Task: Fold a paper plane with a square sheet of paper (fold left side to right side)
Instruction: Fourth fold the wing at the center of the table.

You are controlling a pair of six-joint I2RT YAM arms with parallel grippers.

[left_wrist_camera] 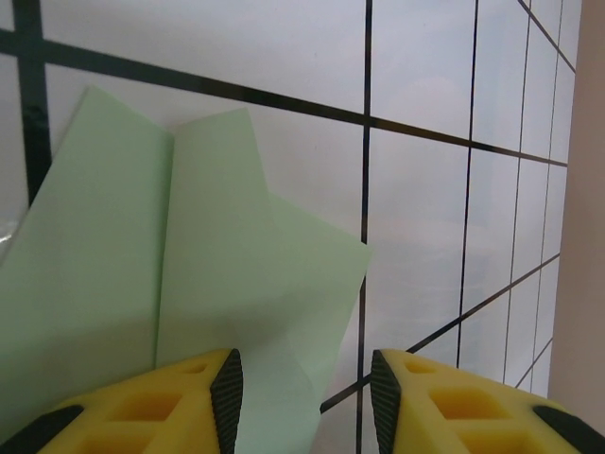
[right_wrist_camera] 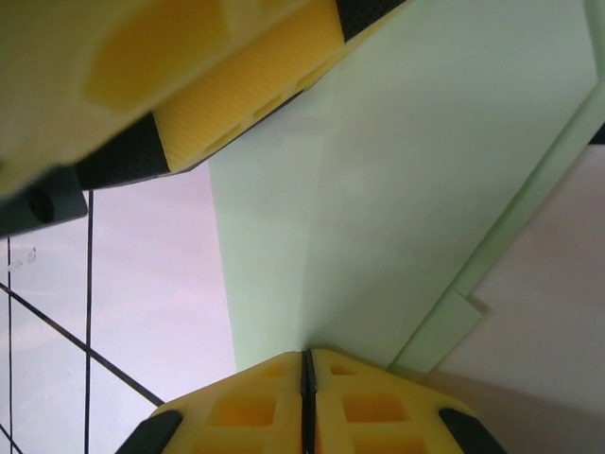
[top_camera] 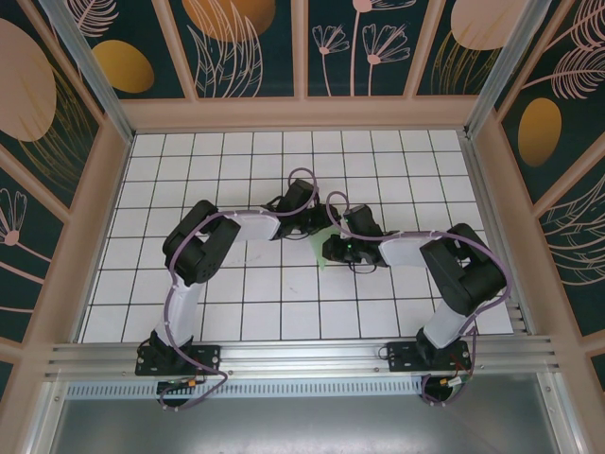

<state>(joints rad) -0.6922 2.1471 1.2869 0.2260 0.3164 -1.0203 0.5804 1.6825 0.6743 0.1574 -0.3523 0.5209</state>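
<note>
Lying near the middle of the white worktop ruled in black grid lines [top_camera: 217, 293], the pale mint-green sheet of thin paper [top_camera: 323, 251] is partly folded. It sits between the two arms, which hide most of it in the top view. The left pincer [left_wrist_camera: 304, 383] reaches it from about 10 o'clock, the right pincer [right_wrist_camera: 304, 371] from about 3 o'clock.

In the left wrist view the left pincer stands spread, with a clear gap between its yellow fingers [left_wrist_camera: 161, 416] with black pads, and it grips nothing. The finger at 7 o'clock in that view hangs over the sheet, and the one at 5 o'clock is over bare tile just beside the sheet's edge. Whether either touches the surface I cannot tell. Two flaps lie folded inward there, meeting along a straight crease, with a corner poking out toward 3 o'clock.

The right pincer is pressed together, its two yellow fingers meeting in a thin dark seam. Its tips sit right at the sheet, where a crease runs up toward 12 o'clock — whether they pinch a layer or only press against it is unclear. In that view one finger of the left pincer crosses the 11 o'clock corner, over the sheet.
</note>
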